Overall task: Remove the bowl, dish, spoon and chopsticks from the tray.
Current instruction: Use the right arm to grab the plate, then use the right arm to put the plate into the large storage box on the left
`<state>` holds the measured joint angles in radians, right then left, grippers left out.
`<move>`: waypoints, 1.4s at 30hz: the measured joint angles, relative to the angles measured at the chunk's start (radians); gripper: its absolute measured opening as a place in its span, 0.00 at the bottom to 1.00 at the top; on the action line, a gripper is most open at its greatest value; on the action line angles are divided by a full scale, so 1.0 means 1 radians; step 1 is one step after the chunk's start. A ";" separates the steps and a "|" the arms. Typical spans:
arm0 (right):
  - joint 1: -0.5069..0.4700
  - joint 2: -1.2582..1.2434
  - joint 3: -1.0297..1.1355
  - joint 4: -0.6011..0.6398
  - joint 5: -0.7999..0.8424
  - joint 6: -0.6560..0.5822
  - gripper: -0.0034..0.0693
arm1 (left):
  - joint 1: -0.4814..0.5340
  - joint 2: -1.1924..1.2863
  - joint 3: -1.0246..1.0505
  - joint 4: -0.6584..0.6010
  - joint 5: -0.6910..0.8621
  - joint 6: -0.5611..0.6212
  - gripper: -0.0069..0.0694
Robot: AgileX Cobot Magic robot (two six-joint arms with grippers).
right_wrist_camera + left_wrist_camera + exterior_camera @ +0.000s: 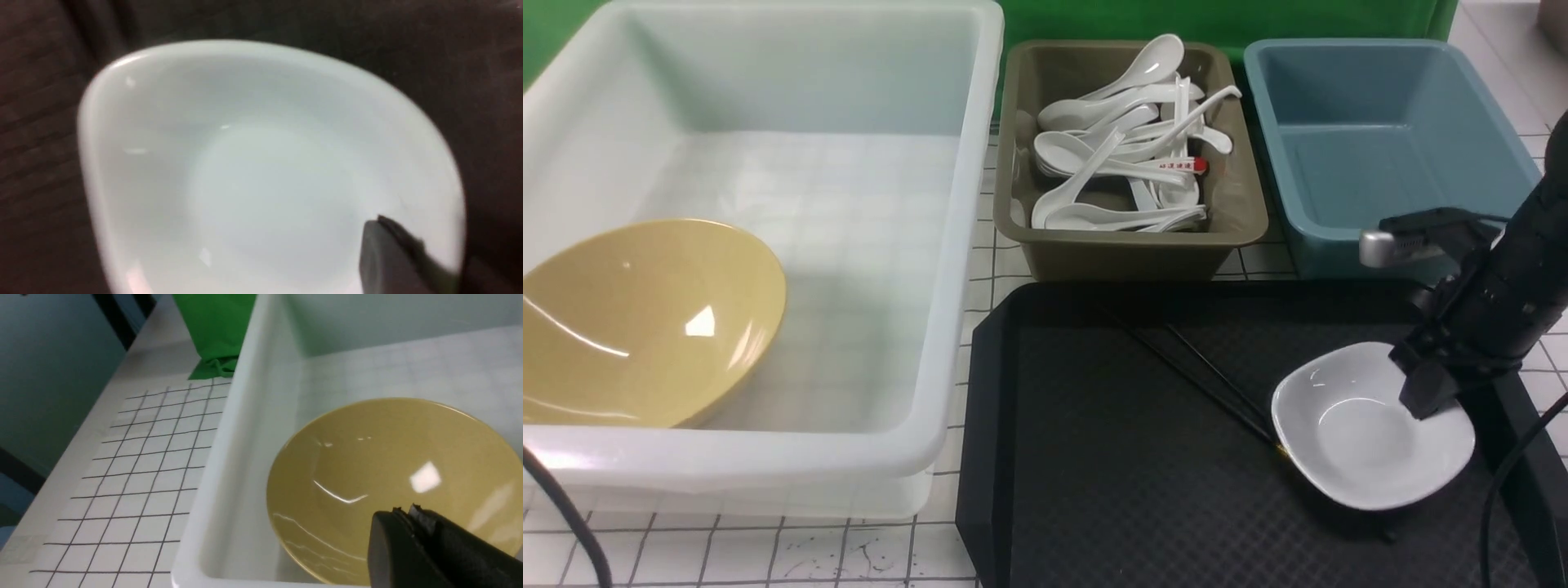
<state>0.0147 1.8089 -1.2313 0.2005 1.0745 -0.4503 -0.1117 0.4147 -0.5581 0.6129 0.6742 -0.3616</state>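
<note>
One finger [388,253] of the right gripper [1425,396] sits inside the small white dish [1356,441], against its inner wall at the rim. Its partner is hidden outside the rim, so I cannot tell whether the jaws have clamped it or merely straddle it. The dish rests on the right part of the black tray [1094,474]. The black chopsticks [1201,376] reach the dish's left edge and perhaps run under it. Nothing else lies on the tray.

On the far left, the left gripper [408,512] is fully closed on nothing and hovers over the yellow bowl [645,318], which lies tilted in the translucent white tub [968,204]. The olive tub [1245,220] holds a heap of white soup spoons [1111,139]; the task's own spoon cannot be picked out among them. The blue tub [1372,163] holds nothing.

The step in hand looks like taking the dish. The next move calls for a firm pinch on that glossy rim and a level lift that leaves the chopsticks undisturbed.
</note>
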 joint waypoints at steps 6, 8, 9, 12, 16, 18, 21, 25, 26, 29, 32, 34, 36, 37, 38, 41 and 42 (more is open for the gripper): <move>0.040 -0.144 -0.179 -0.026 0.114 0.052 0.14 | 0.000 0.000 0.009 0.044 -0.012 -0.133 0.08; 0.104 -0.181 -0.286 -0.026 0.123 0.092 0.14 | 0.000 0.000 0.022 0.049 -0.028 -0.144 0.08; 0.140 -0.188 -0.331 -0.025 0.120 0.108 0.14 | 0.000 0.000 0.031 0.050 -0.039 -0.148 0.08; 0.350 -0.161 -0.509 -0.005 0.052 0.145 0.14 | 0.000 0.000 0.057 0.050 -0.074 -0.162 0.08; 0.595 -0.001 -0.709 -0.003 -0.054 0.139 0.14 | 0.000 0.000 0.067 0.052 -0.104 -0.165 0.08; 0.684 0.109 -0.815 -0.039 -0.066 0.136 0.14 | 0.000 0.000 0.067 0.053 -0.112 -0.165 0.08; 0.777 0.286 -0.977 -0.163 -0.027 0.160 0.14 | -0.001 0.000 0.067 0.053 -0.113 -0.165 0.08; 0.824 0.466 -1.146 -0.271 0.017 0.236 0.14 | -0.002 0.000 0.067 0.053 -0.112 -0.167 0.08; 0.824 0.491 -1.154 -0.273 0.027 0.259 0.14 | -0.002 0.000 0.067 0.053 -0.112 -0.169 0.08; 0.824 0.520 -1.152 -0.272 0.030 0.291 0.14 | -0.002 0.000 0.067 0.053 -0.113 -0.173 0.08; 0.824 0.523 -1.132 -0.276 0.026 0.337 0.16 | -0.002 0.000 0.067 0.053 -0.113 -0.186 0.08; 0.824 0.522 -1.123 -0.278 0.019 0.359 0.18 | -0.002 0.000 0.067 0.053 -0.113 -0.189 0.08; 0.824 0.523 -1.115 -0.285 0.012 0.379 0.28 | -0.002 0.000 0.067 0.053 -0.116 -0.192 0.08; 0.824 0.523 -1.115 -0.285 0.012 0.379 0.28 | -0.002 0.000 0.067 0.053 -0.116 -0.192 0.08; 0.824 0.521 -1.114 -0.285 0.011 0.384 0.38 | -0.002 0.000 0.067 0.053 -0.116 -0.193 0.08; 0.823 0.501 -1.108 -0.286 0.017 0.391 0.55 | -0.002 0.000 0.067 0.053 -0.116 -0.197 0.08; 0.823 0.485 -1.100 -0.289 0.023 0.391 0.60 | -0.002 0.000 0.067 0.053 -0.116 -0.200 0.08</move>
<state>0.8373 2.2936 -2.3317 -0.0882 1.0976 -0.0594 -0.1136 0.4143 -0.4914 0.6661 0.5587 -0.5618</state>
